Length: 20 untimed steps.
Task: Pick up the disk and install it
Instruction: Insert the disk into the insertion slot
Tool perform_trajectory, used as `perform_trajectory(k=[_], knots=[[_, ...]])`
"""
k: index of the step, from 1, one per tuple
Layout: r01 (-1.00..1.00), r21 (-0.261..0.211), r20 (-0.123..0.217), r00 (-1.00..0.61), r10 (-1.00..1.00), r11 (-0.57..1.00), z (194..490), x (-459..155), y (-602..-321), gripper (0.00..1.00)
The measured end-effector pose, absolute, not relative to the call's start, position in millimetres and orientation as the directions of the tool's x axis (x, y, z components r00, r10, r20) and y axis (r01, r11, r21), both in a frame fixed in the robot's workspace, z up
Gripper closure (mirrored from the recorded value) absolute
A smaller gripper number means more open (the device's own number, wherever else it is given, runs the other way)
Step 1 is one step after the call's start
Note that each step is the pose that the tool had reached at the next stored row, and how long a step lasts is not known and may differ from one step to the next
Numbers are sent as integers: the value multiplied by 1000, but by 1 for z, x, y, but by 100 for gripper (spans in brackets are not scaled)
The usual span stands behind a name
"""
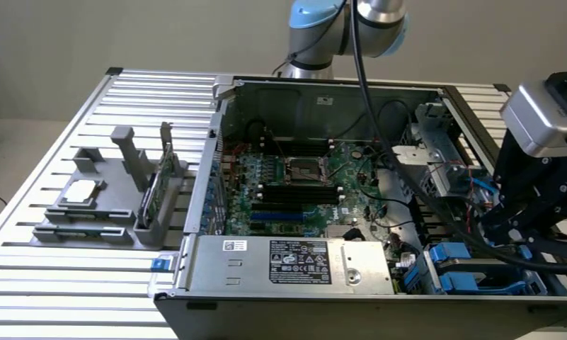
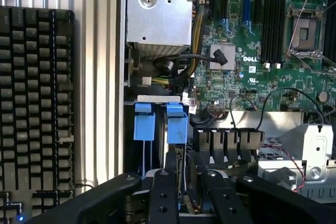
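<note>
Your claw (image 1: 512,237) hangs over the corner of the open computer case (image 1: 214,152), on the exterior view's right. The arm (image 1: 359,21) stands behind the case. A black cable (image 1: 362,85) runs from it across the case to the claw.

In the wrist view, the two black fingers (image 2: 163,195) stand close together with the disk (image 2: 181,179) between them. The disk stands on its thin edge, and a bit of blue rail shows on it. The fingers look like they are pinching it from both flat sides.

The disk is at the slots in that corner of the case, just beside two blue tabs (image 2: 144,125). You cannot tell how far in it sits.

Inside the case, the green main board (image 1: 302,177) lies flat. A big silver power box (image 1: 293,263) with a label sits at the wall nearest the exterior camera.

On the exterior view's left, a grey holder (image 1: 85,230) stands on the slatted metal tabletop (image 1: 66,290), well apart from the claw. A small silver chip (image 1: 82,191) lies on it, and a thin green card (image 1: 158,185) stands up in it. In the wrist view, a black keyboard (image 2: 34,103) lies beside the case.
</note>
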<state>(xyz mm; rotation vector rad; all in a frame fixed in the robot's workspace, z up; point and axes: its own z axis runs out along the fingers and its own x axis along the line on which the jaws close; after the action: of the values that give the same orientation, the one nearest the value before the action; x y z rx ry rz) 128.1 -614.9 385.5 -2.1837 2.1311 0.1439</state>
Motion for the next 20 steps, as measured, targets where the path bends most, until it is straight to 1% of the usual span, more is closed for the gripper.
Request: perform_trajectory(k=[20], knots=[[-1000,4,-128,24,-992,-25,349,138,-606,75]])
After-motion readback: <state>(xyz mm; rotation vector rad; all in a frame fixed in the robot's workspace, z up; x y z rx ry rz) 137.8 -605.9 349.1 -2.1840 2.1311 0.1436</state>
